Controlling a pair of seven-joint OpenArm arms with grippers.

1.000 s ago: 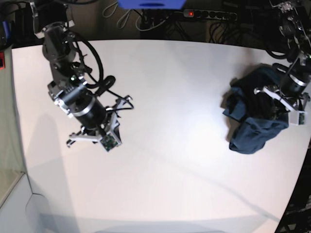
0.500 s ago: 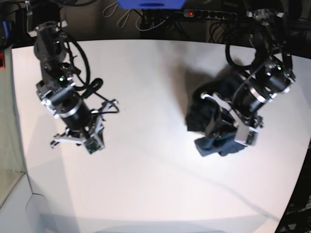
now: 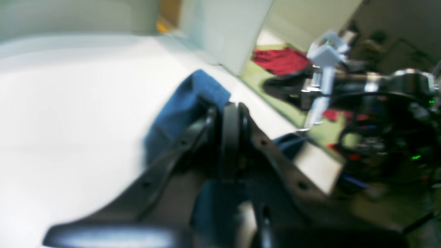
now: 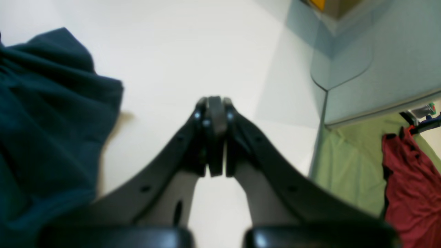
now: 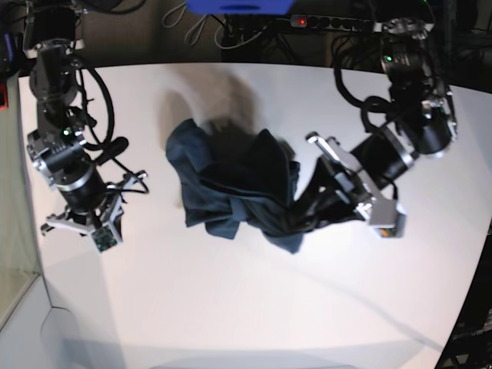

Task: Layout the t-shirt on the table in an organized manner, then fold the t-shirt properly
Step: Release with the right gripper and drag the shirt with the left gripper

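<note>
- A crumpled navy t-shirt (image 5: 231, 184) is held up over the middle of the white counter (image 5: 254, 307), bunched rather than flat.
- The left claw (image 3: 229, 113), at three o'clock in the base view, is clamped on the t-shirt, apparently at its edge; that wrist view is blurred.
- The right claw (image 4: 213, 113), at nine o'clock, is closed, holds nothing, and stands apart from the fabric.

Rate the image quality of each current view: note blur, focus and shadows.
Left wrist view: smeared throughout, the left gripper soft over the t-shirt. Right wrist view: the table is fairly clear, but the right gripper close to the lens is out of focus. Base view: sharpest; the t-shirt is slightly blurred and a soft shadow lies on the table behind it.
</note>
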